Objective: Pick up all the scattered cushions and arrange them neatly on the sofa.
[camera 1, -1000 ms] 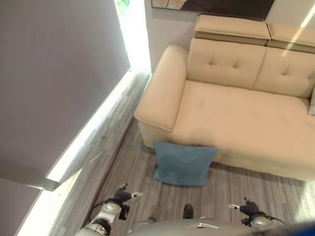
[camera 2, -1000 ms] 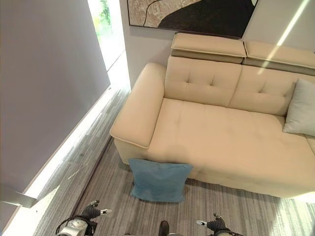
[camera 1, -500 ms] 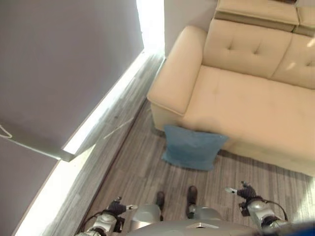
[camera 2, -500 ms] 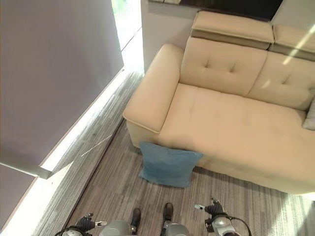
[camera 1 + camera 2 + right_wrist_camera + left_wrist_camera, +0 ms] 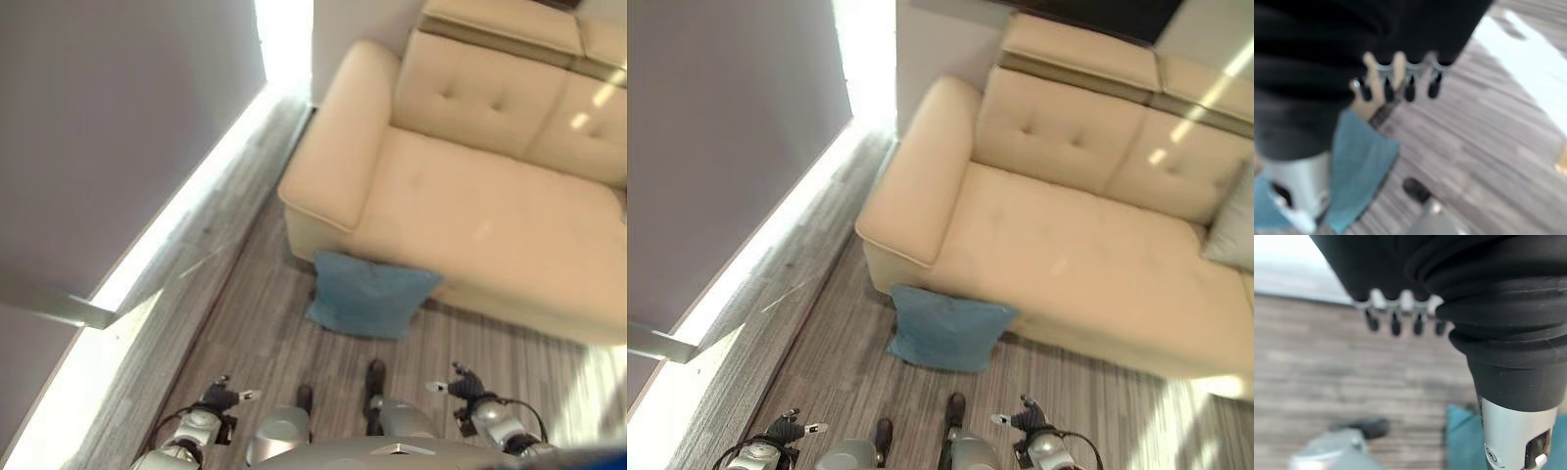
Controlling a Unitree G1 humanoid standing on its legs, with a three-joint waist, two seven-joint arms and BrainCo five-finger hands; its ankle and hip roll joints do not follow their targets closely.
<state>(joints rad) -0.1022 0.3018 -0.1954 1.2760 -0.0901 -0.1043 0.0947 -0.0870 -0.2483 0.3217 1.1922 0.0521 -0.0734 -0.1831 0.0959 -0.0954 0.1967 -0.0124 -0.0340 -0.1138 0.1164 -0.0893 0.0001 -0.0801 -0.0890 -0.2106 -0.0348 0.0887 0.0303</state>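
Stepped closer toward blue cushion, propped on floor against sofa front.
Left hand and right hand low, fingers relaxed, empty, ready for reaching down.

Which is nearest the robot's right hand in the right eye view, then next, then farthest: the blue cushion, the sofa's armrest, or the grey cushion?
From the right hand:
1. Blue cushion, on the floor against the sofa's front.
2. Armrest, at the sofa's left end.
3. Grey cushion, on the seat at the far right edge.
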